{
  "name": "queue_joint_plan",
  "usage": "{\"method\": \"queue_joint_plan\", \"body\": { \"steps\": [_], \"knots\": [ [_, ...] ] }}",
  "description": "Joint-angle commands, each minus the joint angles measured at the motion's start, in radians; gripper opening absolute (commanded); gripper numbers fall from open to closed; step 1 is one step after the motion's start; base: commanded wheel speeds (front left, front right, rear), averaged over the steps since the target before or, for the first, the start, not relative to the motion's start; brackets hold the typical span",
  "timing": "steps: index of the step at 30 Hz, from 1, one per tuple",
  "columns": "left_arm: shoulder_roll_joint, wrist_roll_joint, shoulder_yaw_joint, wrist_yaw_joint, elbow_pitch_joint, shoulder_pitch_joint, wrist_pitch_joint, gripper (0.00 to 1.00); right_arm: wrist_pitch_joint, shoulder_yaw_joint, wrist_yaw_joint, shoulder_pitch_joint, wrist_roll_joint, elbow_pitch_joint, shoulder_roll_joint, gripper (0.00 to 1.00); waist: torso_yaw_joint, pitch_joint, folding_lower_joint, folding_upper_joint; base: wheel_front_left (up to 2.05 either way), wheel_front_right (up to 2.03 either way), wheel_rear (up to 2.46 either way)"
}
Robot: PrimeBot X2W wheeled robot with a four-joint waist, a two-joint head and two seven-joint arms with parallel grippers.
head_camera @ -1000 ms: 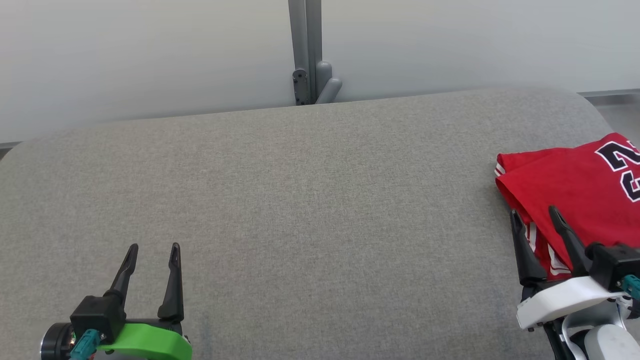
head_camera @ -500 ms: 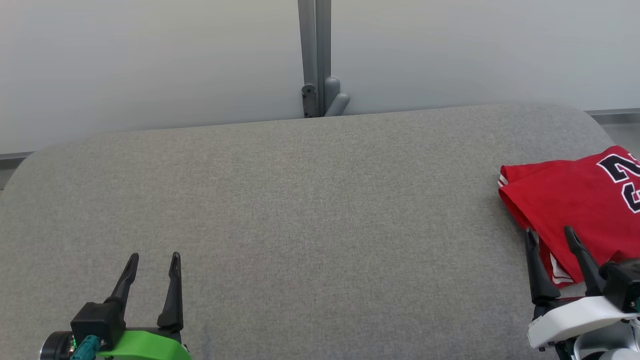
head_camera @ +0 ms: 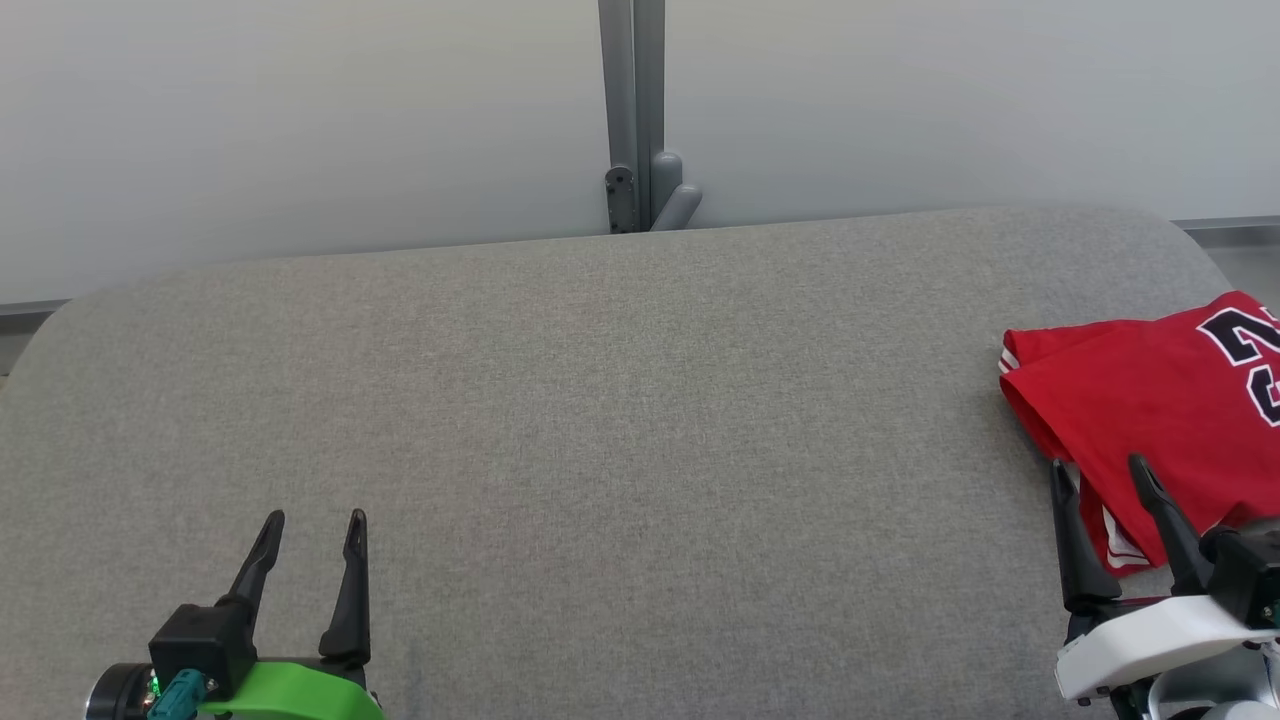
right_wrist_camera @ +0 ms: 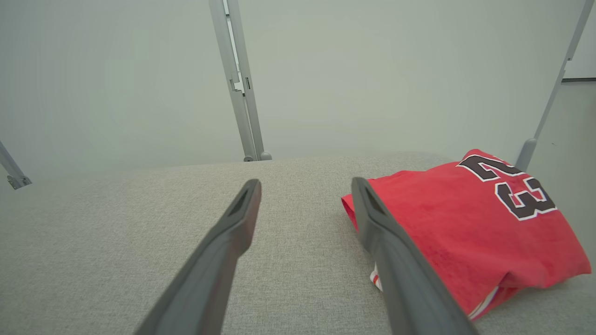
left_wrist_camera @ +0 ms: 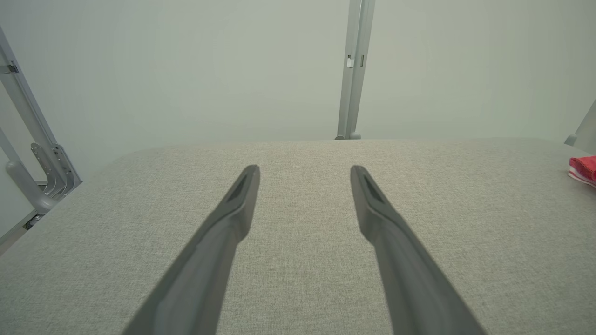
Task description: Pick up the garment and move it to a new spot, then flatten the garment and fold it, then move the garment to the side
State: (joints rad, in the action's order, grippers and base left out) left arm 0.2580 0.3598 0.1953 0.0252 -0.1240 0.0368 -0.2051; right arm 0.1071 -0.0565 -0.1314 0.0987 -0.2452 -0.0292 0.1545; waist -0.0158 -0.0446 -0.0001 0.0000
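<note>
the folded red garment (head_camera: 1150,400) lies at the far right of the grey table (head_camera: 600,400); within the last second the right gripper (head_camera: 1097,465) has drawn slightly back from its near hem, jaws wide and empty, while the left gripper (head_camera: 316,517) stays wide open, well apart, so the task looks finished

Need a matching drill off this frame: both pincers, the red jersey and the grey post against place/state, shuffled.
Things:
1. left pincer
2. right pincer
3. red jersey
4. grey post

Place or state:
a. lying at the right end of the table
b. open, over bare grey cloth, lower left of the head view
c. upright behind the table's far edge
d. open, at the red fabric's near corner

Pairs: 1-b, 2-d, 3-a, 4-c
</note>
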Motion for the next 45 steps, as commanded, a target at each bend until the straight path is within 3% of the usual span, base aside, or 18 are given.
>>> {"method": "queue_joint_plan", "body": {
  "steps": [1,26,27,32,45],
  "knots": [
    [0.006,0.002,0.000,-0.004,-0.002,-0.012,-0.005,1.00,-0.002,0.000,0.002,0.012,0.003,-0.005,-0.001,1.00,0.000,0.001,0.0001,0.0000,0.00,0.00,0.00],
    [0.009,0.015,0.013,0.011,-0.009,-0.026,-0.016,1.00,-0.001,-0.001,0.002,0.007,-0.011,-0.020,0.003,1.00,-0.015,0.012,0.0001,0.0000,0.00,0.00,0.00],
    [0.005,0.011,0.013,0.010,-0.008,-0.011,-0.012,0.00,-0.001,0.000,0.000,0.000,-0.007,-0.014,0.002,0.00,-0.015,0.012,0.0001,0.0000,0.00,0.00,0.00],
    [-0.016,0.021,0.026,0.009,-0.042,0.015,-0.008,0.00,-0.005,0.005,0.000,0.005,-0.018,0.027,-0.019,0.00,-0.014,0.012,0.0001,0.0000,0.00,0.00,0.00],
    [-0.047,0.218,0.022,-0.018,-0.013,0.027,-0.010,0.00,-0.083,-0.040,0.000,-0.010,-0.251,0.052,-0.020,0.00,-0.012,0.015,0.0001,0.0000,0.00,0.00,0.00]
  ]
}}
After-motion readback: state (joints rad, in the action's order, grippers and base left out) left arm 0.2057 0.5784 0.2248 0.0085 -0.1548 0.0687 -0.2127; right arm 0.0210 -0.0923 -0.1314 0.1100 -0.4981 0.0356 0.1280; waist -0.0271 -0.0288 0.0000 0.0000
